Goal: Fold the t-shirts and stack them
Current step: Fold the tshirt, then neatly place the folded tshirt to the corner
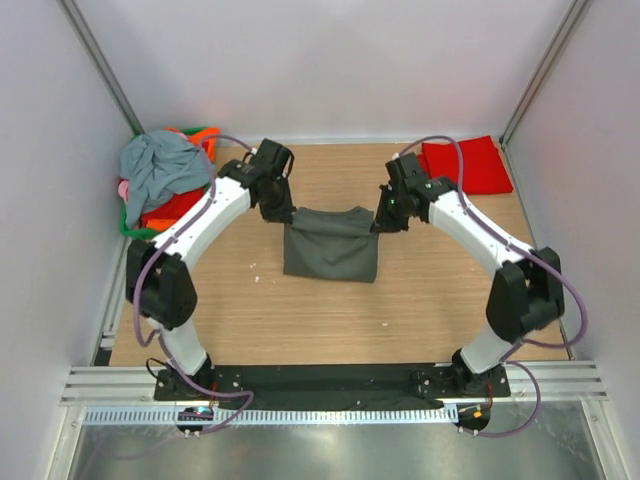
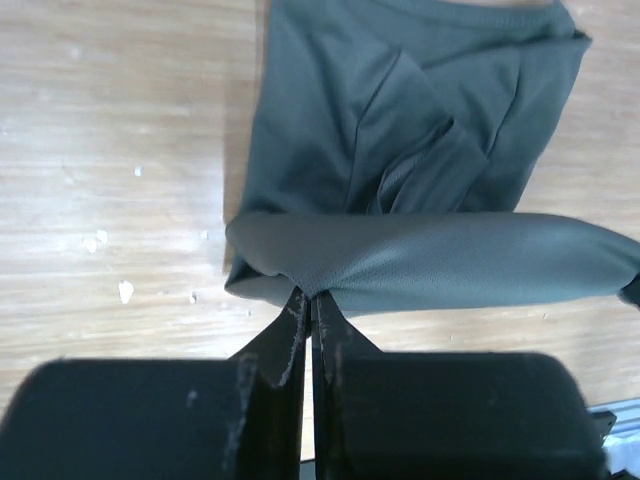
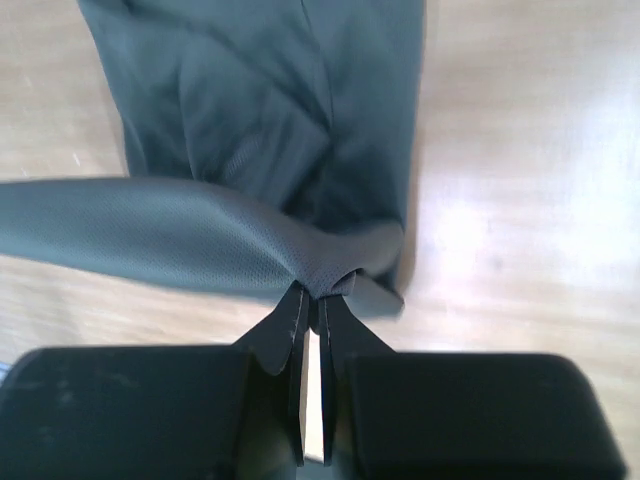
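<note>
Left claw (image 2: 308, 300), right claw (image 3: 312, 296) — pinching charcoal t-shirt (image 1: 330, 252).

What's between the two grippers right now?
Only the dark grey t-shirt: its lifted edge spans from the left gripper to the right gripper, both pinching it. The top view shows this.

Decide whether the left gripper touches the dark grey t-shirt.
Touching. The left wrist view shows the left gripper shut, pinching a fold of the dark grey t-shirt.

text: none legible | labels: none | brands: none | numbers: none | signs: none
</note>
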`<action>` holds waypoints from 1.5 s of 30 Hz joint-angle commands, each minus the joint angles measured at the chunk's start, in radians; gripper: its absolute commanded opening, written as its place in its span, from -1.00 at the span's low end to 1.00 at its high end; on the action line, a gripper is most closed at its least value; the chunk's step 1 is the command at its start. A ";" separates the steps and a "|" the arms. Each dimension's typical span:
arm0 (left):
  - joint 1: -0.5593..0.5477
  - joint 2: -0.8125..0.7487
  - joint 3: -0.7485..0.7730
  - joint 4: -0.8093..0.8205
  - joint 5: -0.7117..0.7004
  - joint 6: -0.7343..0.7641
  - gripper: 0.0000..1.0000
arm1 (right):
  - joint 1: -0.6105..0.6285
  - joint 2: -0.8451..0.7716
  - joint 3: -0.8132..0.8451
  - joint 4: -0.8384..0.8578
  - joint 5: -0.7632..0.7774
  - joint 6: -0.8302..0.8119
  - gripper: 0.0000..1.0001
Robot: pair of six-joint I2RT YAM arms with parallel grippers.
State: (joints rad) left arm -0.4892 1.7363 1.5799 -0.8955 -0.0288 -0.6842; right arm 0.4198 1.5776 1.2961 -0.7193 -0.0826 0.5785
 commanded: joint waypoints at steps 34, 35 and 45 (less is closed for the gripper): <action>0.163 0.063 -0.095 0.188 0.237 0.083 0.51 | -0.197 0.326 -0.075 0.458 -0.273 -0.111 1.00; 0.163 0.046 -0.116 0.188 0.237 0.080 0.51 | -0.199 0.337 -0.075 0.468 -0.275 -0.103 0.98; 0.150 -0.283 -0.391 0.179 0.198 0.051 0.50 | -0.162 0.490 -0.130 0.688 -0.233 0.079 0.55</action>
State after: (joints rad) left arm -0.3317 1.5276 1.2407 -0.7349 0.1783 -0.6243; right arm 0.2302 1.9720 1.2167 -0.0834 -0.3779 0.5850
